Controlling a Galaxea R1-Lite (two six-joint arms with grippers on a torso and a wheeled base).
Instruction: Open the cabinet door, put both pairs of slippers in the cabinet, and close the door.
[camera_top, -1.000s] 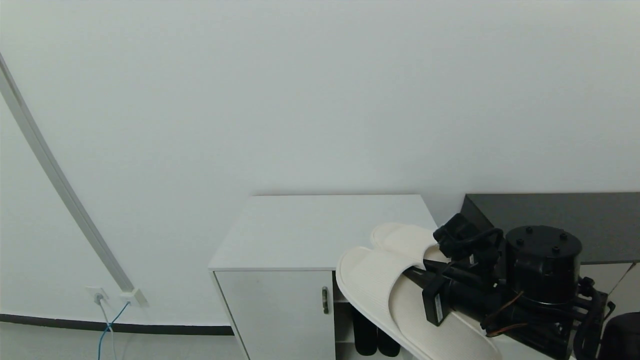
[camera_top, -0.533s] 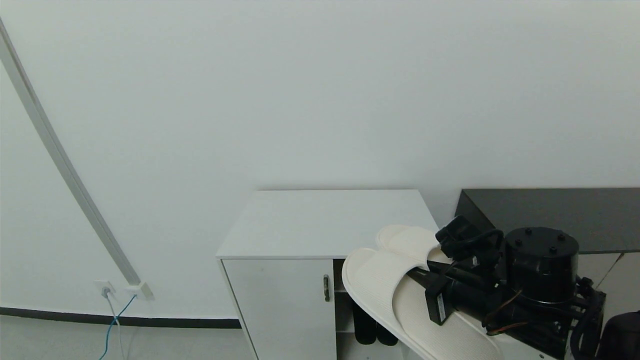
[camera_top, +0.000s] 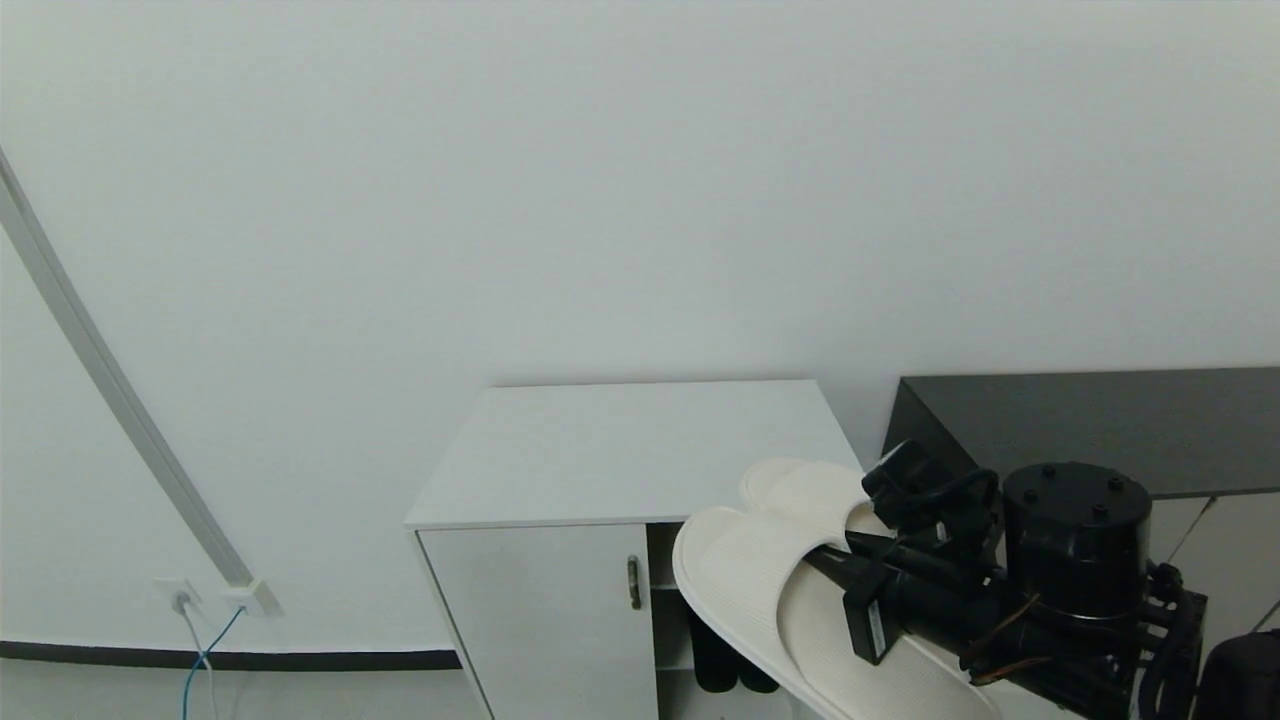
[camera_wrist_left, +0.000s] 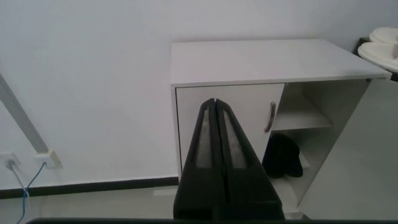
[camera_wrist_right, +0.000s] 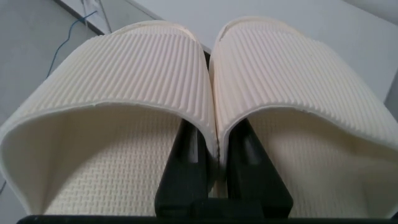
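A pair of white slippers hangs in front of the white cabinet, held side by side. My right gripper is shut on their inner walls, which the right wrist view shows pinched together between the gripper fingers under the ribbed slippers. The cabinet's left door is closed, while its right half stands open. A dark pair of slippers stands inside on the lower level. My left gripper is shut and empty, some way back from the cabinet, facing its closed door.
A dark grey counter adjoins the cabinet on the right. A wall socket with a blue cable and a slanted grey conduit are on the wall at left. Open floor lies in front of the cabinet.
The head camera has shifted, so the whole picture moved slightly. The right gripper still holds the white slippers in about the same place before the cabinet.
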